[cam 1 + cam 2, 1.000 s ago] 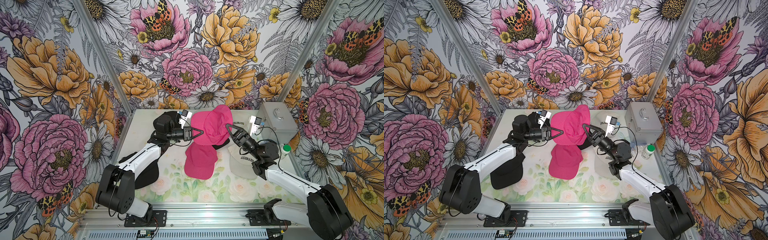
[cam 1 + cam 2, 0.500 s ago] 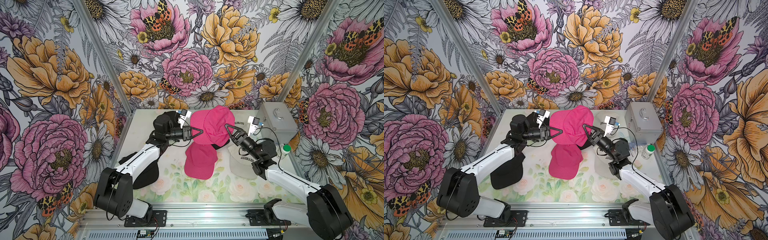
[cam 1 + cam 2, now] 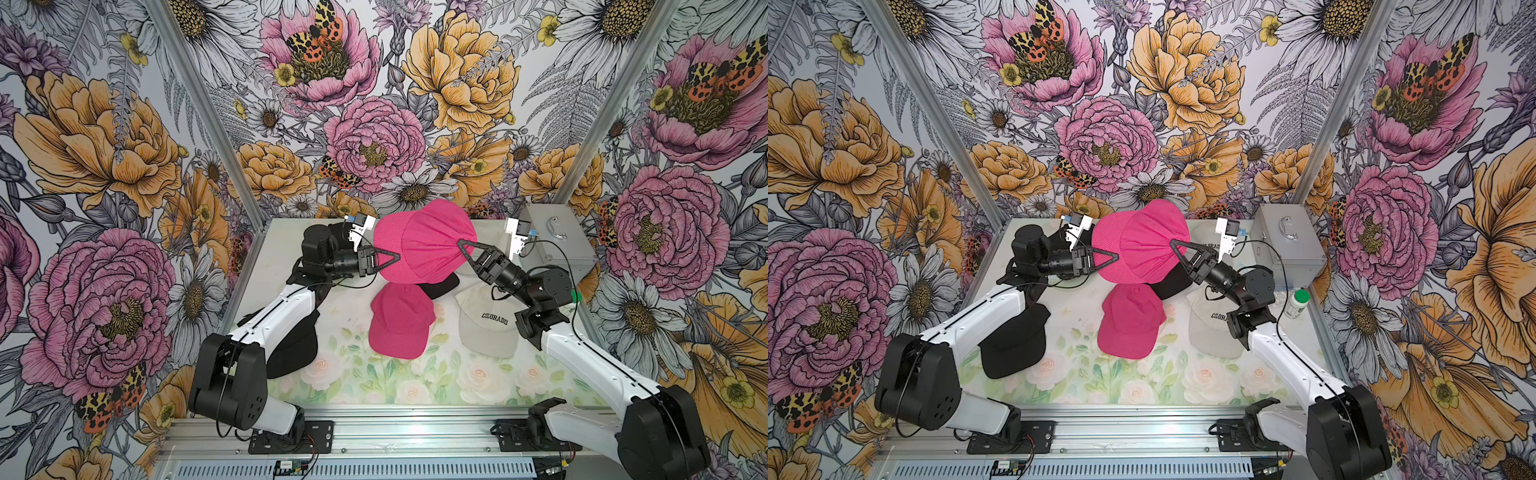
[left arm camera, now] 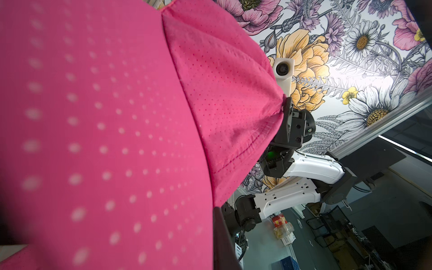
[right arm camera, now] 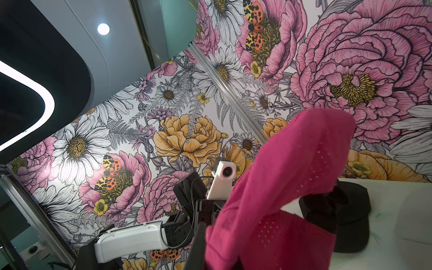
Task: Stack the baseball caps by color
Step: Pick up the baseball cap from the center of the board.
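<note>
- Floral wallpaper (image 3: 374,124) of pink and amber blooms closes in a tabletop (image 3: 374,382) laid with a pale rose-print mat.
- At the mat's middle lies the flat pink cap (image 3: 401,322) (image 3: 1131,322), made of soft, finely perforated hot-pink fabric.
- Above and just beyond it hangs the raised pink cap (image 3: 419,245) (image 3: 1142,245), clear of the table, its dotted mesh panels pulled taut between the two arms.
- The left gripper (image 3: 395,258) (image 3: 1115,257) has its black triangular fingers closed on the cap's near edge.
- The right gripper (image 3: 460,242) (image 4: 286,105) is clamped tight too, pinching a gathered fold of the stitched hem.
- A black cap (image 3: 442,284) (image 5: 350,210) lies behind the flat pink cap, under the lifted one.
- To its left, a second black cap (image 3: 1015,340) lies partly under the left arm.
- To its right lies a cream COLORADO cap (image 3: 488,324).
- Farther right stand a silver metal case (image 3: 557,241) and a white green-lidded bottle (image 3: 1296,303).
</note>
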`<state>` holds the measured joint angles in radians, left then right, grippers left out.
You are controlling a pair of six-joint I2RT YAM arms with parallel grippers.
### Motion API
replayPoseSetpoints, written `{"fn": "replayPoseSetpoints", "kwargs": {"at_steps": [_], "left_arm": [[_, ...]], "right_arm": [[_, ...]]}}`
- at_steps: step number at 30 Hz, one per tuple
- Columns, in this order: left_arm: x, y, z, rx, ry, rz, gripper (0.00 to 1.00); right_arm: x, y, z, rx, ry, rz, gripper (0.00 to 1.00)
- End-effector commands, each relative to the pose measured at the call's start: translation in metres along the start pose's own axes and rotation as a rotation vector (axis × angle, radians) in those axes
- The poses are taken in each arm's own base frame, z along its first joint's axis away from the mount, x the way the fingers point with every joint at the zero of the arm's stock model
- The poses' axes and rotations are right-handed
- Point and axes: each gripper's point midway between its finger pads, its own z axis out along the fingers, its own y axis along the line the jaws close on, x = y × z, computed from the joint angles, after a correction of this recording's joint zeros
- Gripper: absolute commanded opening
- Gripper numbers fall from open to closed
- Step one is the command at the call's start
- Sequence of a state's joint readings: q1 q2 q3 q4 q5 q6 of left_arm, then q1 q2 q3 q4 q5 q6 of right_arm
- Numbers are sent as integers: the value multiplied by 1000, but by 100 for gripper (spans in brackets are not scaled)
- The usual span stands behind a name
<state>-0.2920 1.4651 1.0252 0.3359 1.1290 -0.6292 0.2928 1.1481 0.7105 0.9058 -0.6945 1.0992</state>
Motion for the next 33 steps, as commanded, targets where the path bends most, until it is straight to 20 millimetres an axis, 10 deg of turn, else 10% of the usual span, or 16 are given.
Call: {"fn": "replayPoseSetpoints", "kwargs": {"at_steps": [1, 8, 13, 20, 27, 33], "left_arm": [[1, 30, -9, -70, -18, -44, 0], [-13, 40, -13, -186, -108, 9, 36], [-20, 52, -16, -328, -127, 77, 45], [-34, 54, -5, -352, -68, 208, 97], [-52, 28, 3, -338, 17, 497, 99], [-24, -10, 16, -94, 167, 695, 99]], "right_arm": [[-34, 59, -4, -140, -60, -143, 0], [-3, 15, 6, 40, 170, -242, 0], [32, -11, -1, 170, 439, -317, 0], [65, -29, -21, 189, 611, -418, 0], [89, -41, -26, 150, 754, -520, 0], [109, -32, -29, 60, 889, -644, 0]]}}
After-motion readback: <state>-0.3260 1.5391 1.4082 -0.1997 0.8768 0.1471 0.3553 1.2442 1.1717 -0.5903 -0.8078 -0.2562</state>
